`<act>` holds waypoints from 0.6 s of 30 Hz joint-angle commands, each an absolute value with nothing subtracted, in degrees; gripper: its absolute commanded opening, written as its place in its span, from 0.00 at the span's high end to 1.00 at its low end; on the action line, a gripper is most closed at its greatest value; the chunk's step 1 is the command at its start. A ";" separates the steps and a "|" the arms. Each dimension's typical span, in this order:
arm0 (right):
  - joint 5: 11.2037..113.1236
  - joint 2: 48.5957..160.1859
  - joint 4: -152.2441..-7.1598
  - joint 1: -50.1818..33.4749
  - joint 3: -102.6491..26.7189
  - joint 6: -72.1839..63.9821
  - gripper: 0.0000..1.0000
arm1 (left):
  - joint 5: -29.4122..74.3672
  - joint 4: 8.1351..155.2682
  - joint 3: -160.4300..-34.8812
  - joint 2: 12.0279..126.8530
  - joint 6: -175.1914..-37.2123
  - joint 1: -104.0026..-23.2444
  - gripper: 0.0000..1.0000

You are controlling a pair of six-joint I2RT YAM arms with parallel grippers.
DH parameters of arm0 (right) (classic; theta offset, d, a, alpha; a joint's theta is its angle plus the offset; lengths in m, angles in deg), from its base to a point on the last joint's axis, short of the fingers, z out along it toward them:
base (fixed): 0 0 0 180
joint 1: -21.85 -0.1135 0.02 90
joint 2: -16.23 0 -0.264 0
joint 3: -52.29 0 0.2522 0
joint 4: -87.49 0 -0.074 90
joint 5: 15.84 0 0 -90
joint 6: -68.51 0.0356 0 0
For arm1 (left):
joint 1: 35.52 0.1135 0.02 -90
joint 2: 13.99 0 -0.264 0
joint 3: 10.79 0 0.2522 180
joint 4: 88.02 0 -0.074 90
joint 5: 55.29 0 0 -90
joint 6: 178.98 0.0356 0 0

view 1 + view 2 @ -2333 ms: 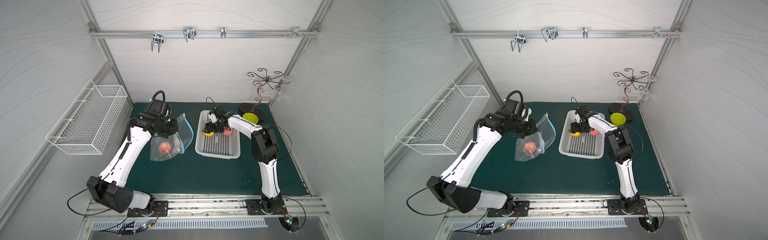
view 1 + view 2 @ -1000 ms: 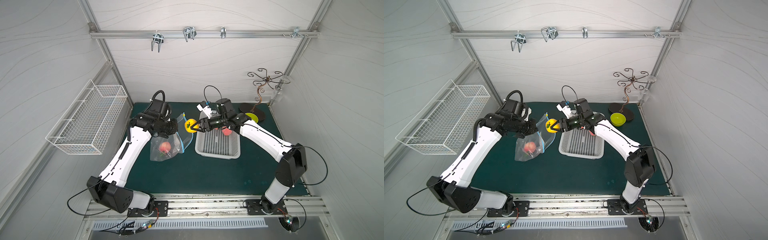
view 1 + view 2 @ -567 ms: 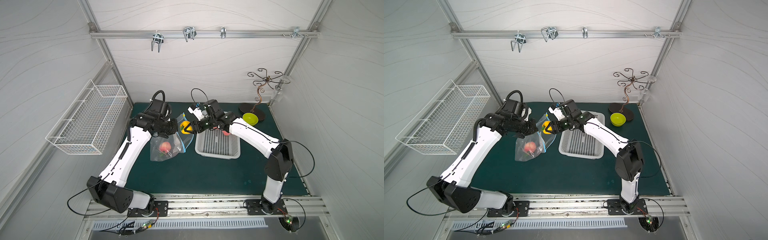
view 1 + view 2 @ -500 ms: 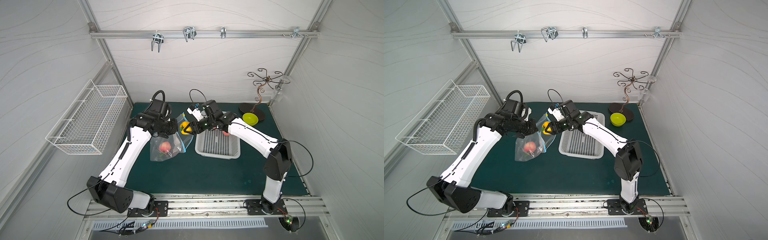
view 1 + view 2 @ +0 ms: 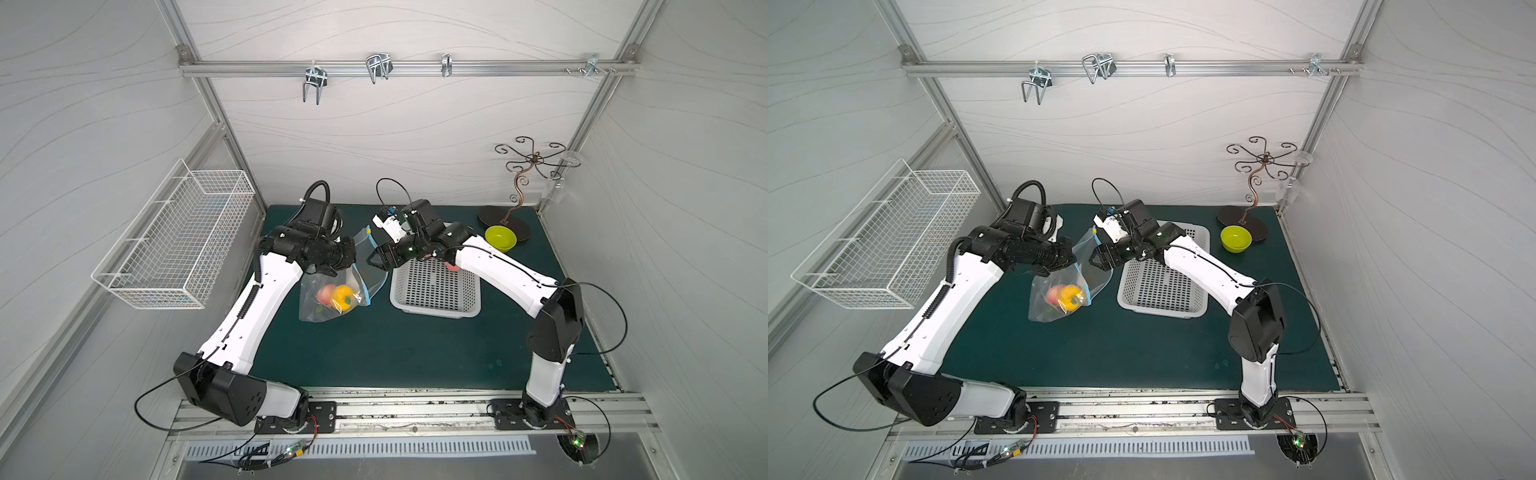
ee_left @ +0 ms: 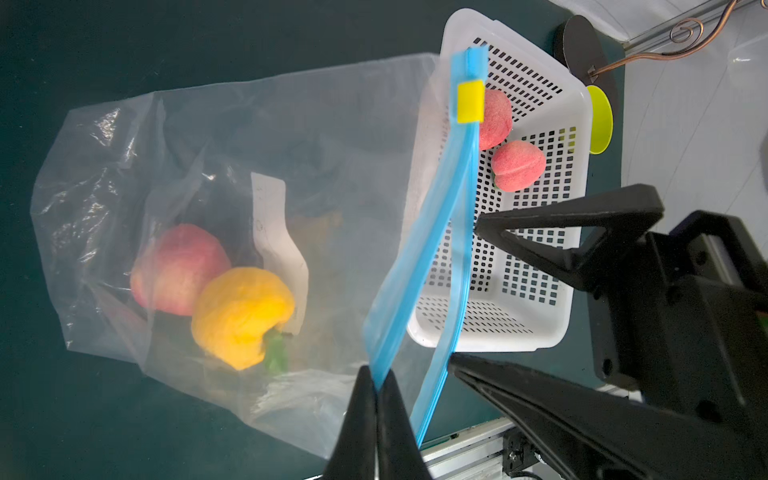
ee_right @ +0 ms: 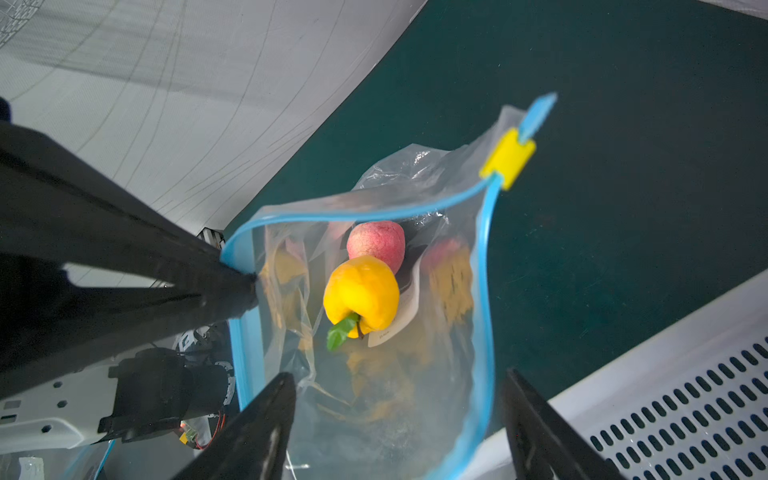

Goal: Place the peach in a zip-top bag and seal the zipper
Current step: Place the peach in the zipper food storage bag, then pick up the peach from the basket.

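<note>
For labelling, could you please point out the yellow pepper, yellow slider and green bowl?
yellow pepper (image 6: 243, 316): left wrist view, its body.
yellow slider (image 7: 508, 163): right wrist view, its face.
green bowl (image 5: 500, 239): a top view, its bare inside.

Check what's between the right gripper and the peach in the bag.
A yellow bell pepper, lying inside the zip-top bag just in front of the peach. The right gripper hangs open at the bag's mouth. Clearest in the right wrist view.

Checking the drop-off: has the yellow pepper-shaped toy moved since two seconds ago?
Yes. The yellow pepper-shaped toy went from the white perforated basket leftward into the clear zip-top bag, beside the peach.
</note>
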State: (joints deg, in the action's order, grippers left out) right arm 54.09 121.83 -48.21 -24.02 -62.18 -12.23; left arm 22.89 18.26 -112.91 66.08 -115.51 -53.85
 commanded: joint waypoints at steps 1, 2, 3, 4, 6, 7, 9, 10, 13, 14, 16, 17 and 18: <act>53.86 115.87 -52.19 -21.54 -58.57 -10.16 0.21 | 22.92 19.50 -113.41 65.46 -114.82 -54.07 1.00; 53.86 114.78 -53.54 -20.51 -57.09 -9.09 0.21 | 22.86 19.51 -113.41 65.47 -114.74 -54.07 1.00; 53.88 113.65 -54.77 -19.19 -55.35 -7.90 0.22 | 22.86 19.50 -113.40 65.46 -114.73 -54.07 1.00; 54.07 112.83 -55.54 -17.65 -53.93 -6.86 0.22 | 22.87 19.50 -113.40 65.47 -114.73 -54.07 1.00; 54.47 112.03 -55.87 -14.83 -52.16 -5.60 0.22 | 22.84 19.64 -113.36 65.46 -114.82 -54.07 1.00; 54.90 112.02 -55.21 -13.51 -51.75 -5.33 0.22 | 22.80 19.68 -113.35 65.46 -114.82 -54.07 1.00; 57.29 112.49 -53.34 -11.60 -51.47 -5.60 0.22 | 22.72 19.77 -113.40 65.38 -114.82 -54.07 1.00; 58.79 112.94 -52.29 -10.80 -51.44 -6.03 0.23 | 22.71 19.80 -113.35 65.42 -114.91 -54.07 1.00; 63.85 115.00 -49.59 -9.16 -52.17 -7.53 0.23 | 22.69 19.84 -113.40 65.46 -114.91 -54.07 1.00; 65.31 115.76 -48.78 -8.94 -52.59 -8.10 0.23 | 22.69 19.85 -113.41 65.54 -114.83 -54.07 1.00; 69.14 118.46 -45.79 -8.49 -54.62 -9.31 0.23 | 22.70 19.84 -113.47 65.57 -114.82 -54.07 1.00; 70.64 119.60 -44.64 -8.32 -55.47 -9.83 0.23 | 22.67 19.83 -113.50 65.57 -114.83 -54.07 1.00; 72.18 121.03 -43.46 -8.15 -56.60 -10.14 0.23 | 22.74 19.85 -113.41 65.68 -114.82 -54.07 1.00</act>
